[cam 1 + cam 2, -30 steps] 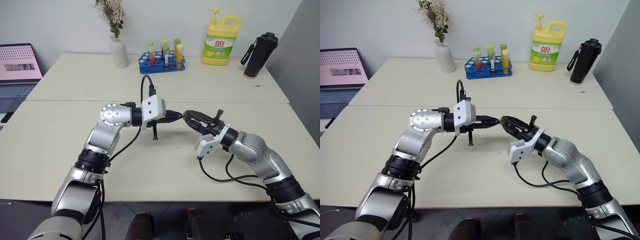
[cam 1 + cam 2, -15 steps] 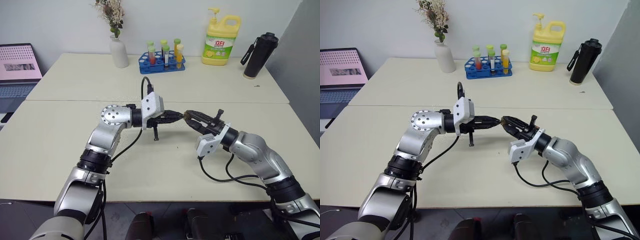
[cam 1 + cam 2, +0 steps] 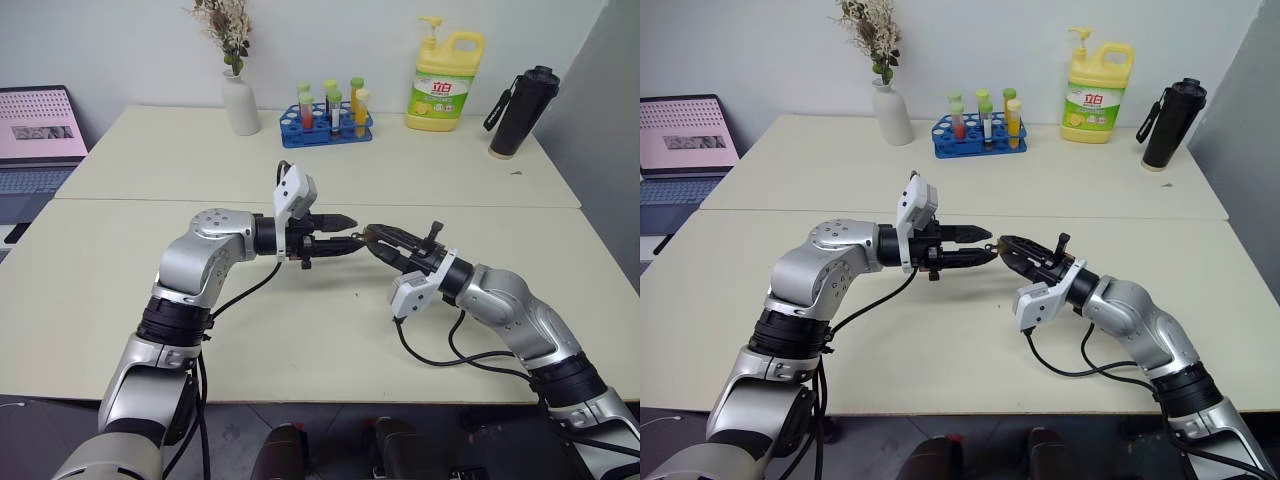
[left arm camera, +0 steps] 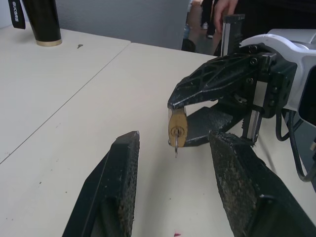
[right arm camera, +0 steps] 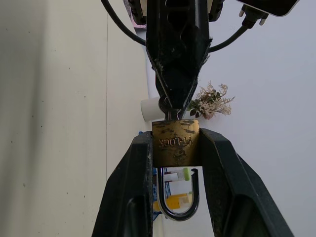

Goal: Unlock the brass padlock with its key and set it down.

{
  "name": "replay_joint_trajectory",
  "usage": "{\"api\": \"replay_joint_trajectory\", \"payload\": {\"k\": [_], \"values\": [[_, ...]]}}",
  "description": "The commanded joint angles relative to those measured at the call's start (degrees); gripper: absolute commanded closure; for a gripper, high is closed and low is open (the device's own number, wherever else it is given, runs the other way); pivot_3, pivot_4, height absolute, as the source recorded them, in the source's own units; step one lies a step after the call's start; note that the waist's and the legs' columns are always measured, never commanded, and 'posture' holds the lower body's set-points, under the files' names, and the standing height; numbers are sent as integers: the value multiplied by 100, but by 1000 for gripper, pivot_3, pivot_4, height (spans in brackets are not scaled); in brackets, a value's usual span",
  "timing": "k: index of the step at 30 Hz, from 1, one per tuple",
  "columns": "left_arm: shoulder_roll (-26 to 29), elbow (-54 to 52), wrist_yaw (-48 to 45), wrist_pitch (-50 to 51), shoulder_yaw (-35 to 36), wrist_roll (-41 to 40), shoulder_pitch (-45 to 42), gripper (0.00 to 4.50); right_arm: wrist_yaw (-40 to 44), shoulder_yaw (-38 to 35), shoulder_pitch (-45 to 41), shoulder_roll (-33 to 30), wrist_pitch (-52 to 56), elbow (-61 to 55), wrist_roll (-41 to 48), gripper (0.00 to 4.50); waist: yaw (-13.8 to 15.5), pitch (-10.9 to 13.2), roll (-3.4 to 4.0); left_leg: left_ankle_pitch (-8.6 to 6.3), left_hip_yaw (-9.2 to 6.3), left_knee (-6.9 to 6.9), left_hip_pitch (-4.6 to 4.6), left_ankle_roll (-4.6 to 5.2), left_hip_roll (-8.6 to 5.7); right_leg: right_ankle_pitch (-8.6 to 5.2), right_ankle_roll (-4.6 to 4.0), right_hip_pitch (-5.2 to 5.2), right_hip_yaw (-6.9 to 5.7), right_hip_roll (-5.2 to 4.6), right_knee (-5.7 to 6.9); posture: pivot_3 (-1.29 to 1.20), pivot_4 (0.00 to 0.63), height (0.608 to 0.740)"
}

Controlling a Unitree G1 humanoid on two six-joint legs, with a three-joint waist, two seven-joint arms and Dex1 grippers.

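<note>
Clearly light and rigid, the brass padlock (image 5: 175,143) sits clamped by its narrow sides in the right gripper (image 5: 174,148) above mid-table, the key (image 4: 175,146) protruding; the left gripper (image 4: 173,163), released, faces it. Slick brass favours gripping the body.

Cream table (image 3: 120,300), white vase (image 3: 240,104), blue tube rack (image 3: 326,126), yellow detergent bottle (image 3: 444,68), black flask (image 3: 516,100)

Stamped into the brass padlock (image 5: 175,143), seen upside down between the right gripper's (image 5: 175,197) fingers, are letters that look like "LOCK", with a couple before them I can't make out. The yellow bottle (image 3: 445,82) at the table's far edge has a green label with two large Chinese characters, roughly "立白". The black flask (image 4: 43,22) carries small white lettering, too small to read.
</note>
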Motion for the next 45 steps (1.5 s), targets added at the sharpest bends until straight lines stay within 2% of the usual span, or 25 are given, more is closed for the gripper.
{"api": "replay_joint_trajectory", "payload": {"k": [1,12,15,20,25,29,34,35,36,40,42,43,45], "values": [[-125,-71,117,-181,-76,119,-73,2179,14,-25,-51,24,-98,-205,154,3561,2,0,0,0,0,0,0,0,0,1,-2,0,0,0,0,0,150,740],[-318,174,70,-190,-110,143,-241,2179,36,-39,20,69,-102,-289,144,3561,0,0,0,0,1,0,0,0,-1,9,-15,0,0,1,0,0,150,740],[-306,228,18,-234,-164,202,-276,2786,28,-45,31,67,-123,-302,113,3561,1,0,0,0,0,0,0,0,-1,9,-15,0,0,1,0,0,150,740],[-266,249,-63,-282,-230,274,-285,4347,-7,-60,29,60,-147,-311,78,3561,1,0,0,0,1,0,0,0,-1,9,-15,0,1,1,0,0,150,740],[-255,303,-96,-332,-238,318,-277,4343,-63,-34,-10,34,-237,-294,-5,3561,0,0,0,0,2,0,0,0,-2,9,-15,0,1,1,0,0,150,740],[-241,302,-112,-371,-226,334,-252,4343,248,-102,133,-7,-122,-331,574,3561,0,0,0,0,1,0,0,0,-2,8,-15,0,0,1,-1,0,150,740],[-235,341,-160,-452,-213,311,-250,4343,373,-302,298,-42,199,-457,766,1773,-3,0,0,0,1,0,0,0,-1,9,-15,0,1,1,0,0,150,740],[-242,352,-174,-486,-197,302,-249,4343,551,-359,422,-69,368,-530,1079,1431,0,0,0,0,0,0,0,0,-1,9,-15,0,0,1,0,0,150,740],[-249,362,-184,-512,-184,298,-249,4343,682,-400,511,-84,491,-586,1315,1388,2,0,0,0,0,0,0,0,-1,9,-15,0,-1,1,0,0,150,740],[-239,382,-271,-551,-134,239,-252,4343,1568,-658,1091,-380,1175,-1149,2733,1375,17,0,0,0,0,0,-3,0,-2,8,-15,1,-1,-1,-4,0,150,740],[-230,359,-335,-555,-128,207,-243,4343,2251,-705,1488,-639,1966,-1712,3824,1777,18,0,0,-1,-1,1,-4,1,-4,8,-14,2,-1,-3,-5,0,150,740],[-227,346,-364,-558,-129,199,-238,4343,2449,-720,1591,-718,2234,-1898,4141,2003,17,0,0,-1,-2,2,-3,1,-2,8,-13,5,-2,-2,-6,0,150,740],[-221,315,-426,-548,-123,176,-225,4343,2601,-755,1643,-783,2611,-2129,4453,2727,-1,0,0,-1,-3,3,-1,1,-2,-4,8,6,-3,-1,-3,0,150,740]]}}
